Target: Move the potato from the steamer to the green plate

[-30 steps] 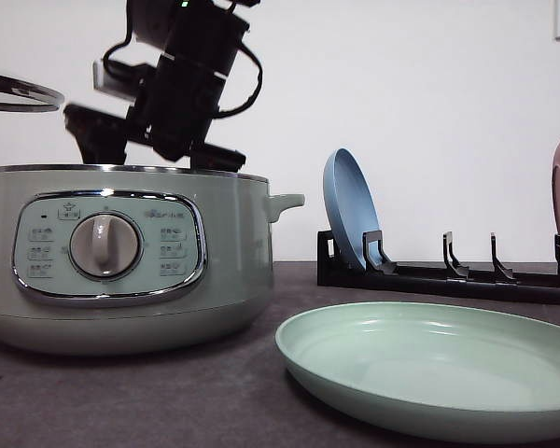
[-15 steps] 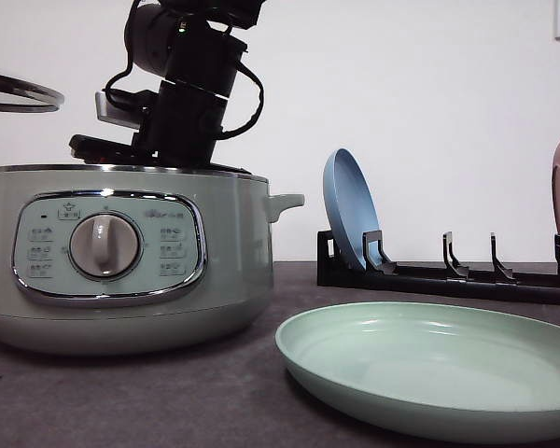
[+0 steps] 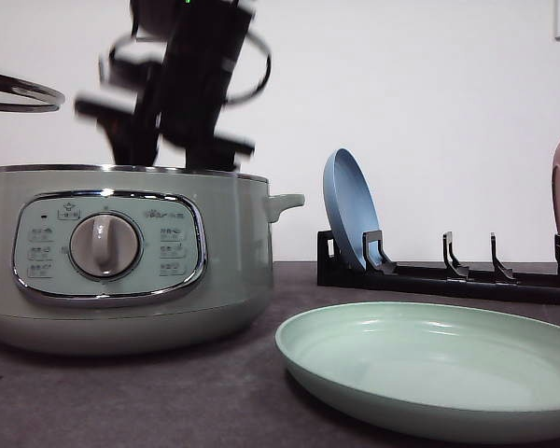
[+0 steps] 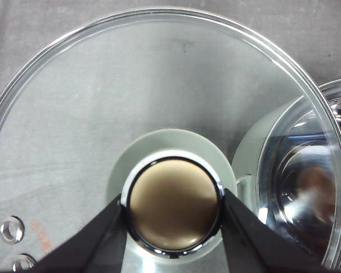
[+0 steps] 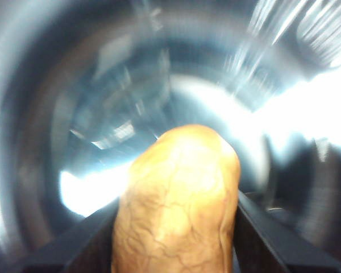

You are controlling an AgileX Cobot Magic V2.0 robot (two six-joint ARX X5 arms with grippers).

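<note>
Fingers (image 5: 176, 227) around potato (image 5: 179, 193) — inside steamer (image 3: 121, 252)

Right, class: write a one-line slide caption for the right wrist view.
Right end effector shut on the potato, inside the blurred, shiny steamer bowl.

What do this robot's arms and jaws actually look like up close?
The right arm above the steamer is black and chunky, with black cables looping off it and a small green light near the top. Both wrist views show flat, matte black jaws with straight, angled edges. No markings are readable.
</note>
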